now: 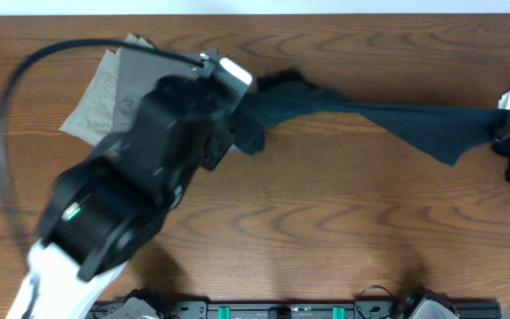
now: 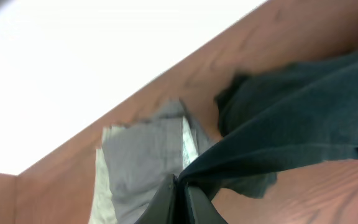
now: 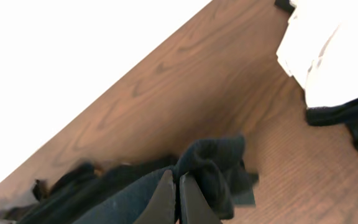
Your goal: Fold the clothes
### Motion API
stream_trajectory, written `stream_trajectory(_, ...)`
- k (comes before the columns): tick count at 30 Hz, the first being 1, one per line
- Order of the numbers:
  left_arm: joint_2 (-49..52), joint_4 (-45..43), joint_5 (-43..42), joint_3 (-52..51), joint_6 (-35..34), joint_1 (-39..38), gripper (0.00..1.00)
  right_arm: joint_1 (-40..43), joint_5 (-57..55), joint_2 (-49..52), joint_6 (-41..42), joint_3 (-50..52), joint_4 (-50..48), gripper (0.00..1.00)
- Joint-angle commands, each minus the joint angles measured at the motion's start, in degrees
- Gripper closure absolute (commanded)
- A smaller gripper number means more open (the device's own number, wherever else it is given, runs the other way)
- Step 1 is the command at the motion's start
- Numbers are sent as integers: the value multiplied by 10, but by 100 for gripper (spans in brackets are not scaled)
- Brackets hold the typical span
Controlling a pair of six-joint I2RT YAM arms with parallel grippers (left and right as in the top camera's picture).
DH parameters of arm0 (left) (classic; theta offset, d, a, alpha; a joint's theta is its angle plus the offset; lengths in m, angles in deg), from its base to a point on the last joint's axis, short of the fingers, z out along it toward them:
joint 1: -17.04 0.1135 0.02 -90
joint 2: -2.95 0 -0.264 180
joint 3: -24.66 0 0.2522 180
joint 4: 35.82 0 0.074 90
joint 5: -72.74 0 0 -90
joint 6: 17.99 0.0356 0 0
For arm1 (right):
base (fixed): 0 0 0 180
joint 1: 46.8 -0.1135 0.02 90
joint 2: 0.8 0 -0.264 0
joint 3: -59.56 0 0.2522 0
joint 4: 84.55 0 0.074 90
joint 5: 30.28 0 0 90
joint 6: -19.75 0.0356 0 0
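Overhead we see the black garment (image 1: 388, 117) stretched across the table (image 1: 326, 230) between both arms; the wrist views show the fingers. The left gripper (image 2: 180, 194) is clamped on one end, beside the grey piece (image 2: 138, 162); the right gripper (image 3: 178, 198) pinches the other.

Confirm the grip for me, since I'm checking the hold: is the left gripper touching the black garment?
Touching. The left wrist view shows the left gripper shut, with the black garment pinched between its fingertips and stretching away from them.
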Motion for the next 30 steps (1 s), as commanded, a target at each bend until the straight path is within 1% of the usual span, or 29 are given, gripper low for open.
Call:
stream_trajectory(1,-13,14,12,58,27,-31,94,13,-10,-13,12,-76,44,99)
stream_trajectory(6,-12,35,20,135,57,-83,94,13,-8,-13,-4,-196,131,99)
stream_trajectory(11,-12,38,68,191,72,-111,94,13,-15,-13,-14,-319,204,99)
stream_trajectory(13,-12,38,71,212,76,-117,94,13,-25,-13,-14,-351,224,99)
stream_trajectory(15,-12,37,90,236,76,-122,94,13,-41,-13,-15,-376,242,99)
stream_trajectory(19,-12,33,128,268,76,-124,94,13,-69,-13,-18,-389,265,99)
stream_trajectory(21,-10,35,130,268,76,-124,94,10,-68,-7,-18,-387,275,99)
stream_trajectory(23,3,38,130,264,76,-124,94,3,-67,10,-18,-382,263,99)
stream_trajectory(24,15,38,129,263,80,-124,93,1,-59,22,-18,-382,254,99)
stream_trajectory(26,40,42,130,263,100,-124,94,0,-5,52,-18,-382,246,99)
stream_trajectory(28,63,51,140,263,102,-124,94,0,53,76,-31,-382,264,99)
stream_trajectory(30,78,61,154,263,101,-124,94,1,47,88,-54,-382,287,99)
